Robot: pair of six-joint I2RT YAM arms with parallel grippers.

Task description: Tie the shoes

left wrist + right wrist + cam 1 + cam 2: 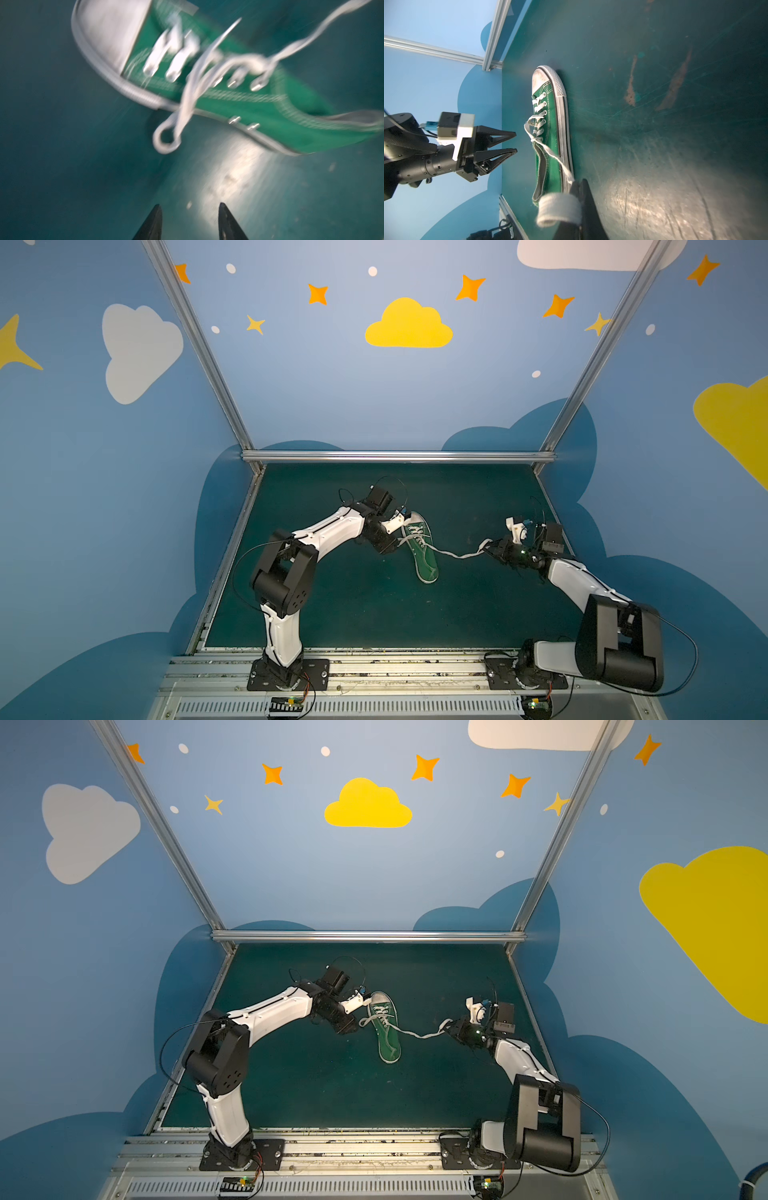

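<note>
The green shoe [423, 549] [385, 1029] lies mid-mat, its white toe cap pointing to the back wall. One white lace [457, 554] runs from the crossed laces over the tongue to my right gripper [489, 549] [578, 184], which is shut on it. A folded bit of lace [558, 207] sticks out beside the fingers. A small lace loop [166, 139] hangs over the shoe's left side onto the mat. My left gripper [395, 546] [190, 207] [515, 142] stands open just left of the shoe, nothing between its fingers. The left wrist view is motion-blurred.
The dark green mat [357, 605] is fenced by aluminium rails at the back [399, 456] and along both sides, with blue painted walls behind. Worn scuffs [631, 87] mark the mat right of the shoe. Both arm bases sit on the front rail [399, 668].
</note>
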